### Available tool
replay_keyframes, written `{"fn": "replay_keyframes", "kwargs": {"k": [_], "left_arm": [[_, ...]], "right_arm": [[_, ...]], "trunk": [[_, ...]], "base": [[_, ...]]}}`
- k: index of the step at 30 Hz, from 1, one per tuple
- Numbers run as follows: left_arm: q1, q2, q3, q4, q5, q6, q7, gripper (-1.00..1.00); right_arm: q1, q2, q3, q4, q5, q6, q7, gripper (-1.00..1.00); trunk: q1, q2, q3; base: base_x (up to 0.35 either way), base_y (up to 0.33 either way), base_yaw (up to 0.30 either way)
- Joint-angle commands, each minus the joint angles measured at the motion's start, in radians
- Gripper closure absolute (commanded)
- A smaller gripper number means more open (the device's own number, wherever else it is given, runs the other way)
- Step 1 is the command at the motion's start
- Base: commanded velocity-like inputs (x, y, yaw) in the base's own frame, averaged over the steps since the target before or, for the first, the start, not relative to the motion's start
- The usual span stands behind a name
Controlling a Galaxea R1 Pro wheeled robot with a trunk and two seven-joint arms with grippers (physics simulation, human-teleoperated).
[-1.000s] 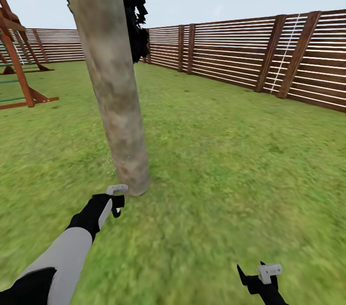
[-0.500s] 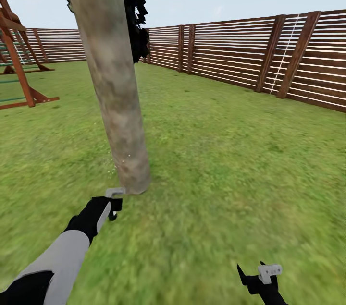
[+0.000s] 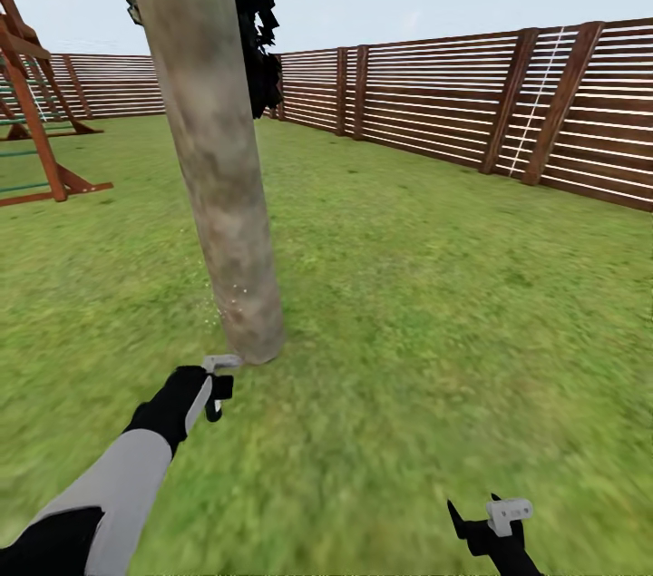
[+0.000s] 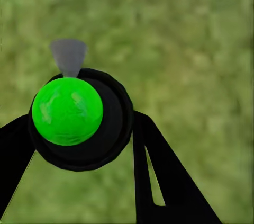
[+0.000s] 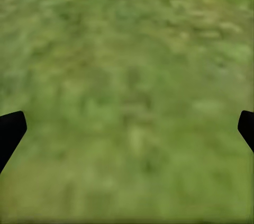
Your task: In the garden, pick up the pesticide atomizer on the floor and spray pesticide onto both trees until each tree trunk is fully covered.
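**A:** What did the left gripper (image 4: 79, 134) have there?

**B:** It was clamped on the sprayer (image 4: 67, 112). In the left wrist view one black finger (image 4: 159, 176) pressed against the dark round body, with the other at its far side. The top was a bright green cap, and a grey nozzle (image 4: 69, 57) stuck out over the grass (image 4: 196, 60).

**A:** And from the head camera?

**B:** The left gripper (image 3: 214, 384) hung low, just beside the foot of the tree trunk (image 3: 213, 159). The grey nozzle (image 3: 220, 362) pointed toward the trunk, with a clear gap of grass between them in the left wrist view.

**A:** Any spray showing?

**B:** A few whitish specks (image 3: 238, 293) dotted the lower trunk, with some hanging just off its side.

**A:** And the right gripper (image 3: 494, 522)?

**B:** It sat low at the frame's bottom edge, well apart from the tree. Its fingertips (image 5: 11, 128) stood wide apart with grass between them.

**A:** Surroundings?

**B:** A slatted wooden fence (image 3: 453, 113) ran around the lawn, and a red wooden frame (image 3: 36, 122) stood far off.
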Motion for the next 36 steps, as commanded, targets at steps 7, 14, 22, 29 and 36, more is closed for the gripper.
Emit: {"fn": "replay_keyframes", "kwargs": {"k": [7, 14, 22, 29, 36], "left_arm": [[0.001, 0.023, 0.008, -0.099, 0.000, 0.006, -0.003, 1.00], [0.001, 0.009, 0.002, -0.117, 0.005, 0.039, -0.004, 1.00], [0.000, 0.049, 0.007, -0.287, 0.009, 0.137, -0.009, 1.00], [-0.009, 0.044, 0.002, -0.304, 0.010, 0.144, -0.010, 1.00], [-0.048, 0.088, 0.006, -0.304, 0.011, 0.161, -0.011, 1.00]], "right_arm": [[0.000, 0.000, 0.000, 0.000, 0.000, 0.000, 0.000, -1.00], [0.000, 0.000, 0.000, 0.000, 0.000, 0.001, 0.000, -1.00], [0.000, 0.000, 0.000, 0.000, 0.000, 0.000, 0.000, -1.00], [0.000, 0.000, 0.000, 0.001, 0.001, 0.001, 0.000, -1.00], [0.000, 0.000, 0.000, 0.001, 0.001, 0.001, 0.000, -1.00]], "trunk": [[0.000, 0.000, 0.000], [0.000, 0.000, 0.000], [0.000, 0.000, 0.000], [0.000, 0.000, 0.000], [0.000, 0.000, 0.000]], "base": [[-0.001, 0.000, -0.193], [-0.086, 0.000, -0.027], [-0.015, 0.000, 0.000], [-0.149, 0.031, 0.000], [-0.002, 0.000, 0.000]]}}
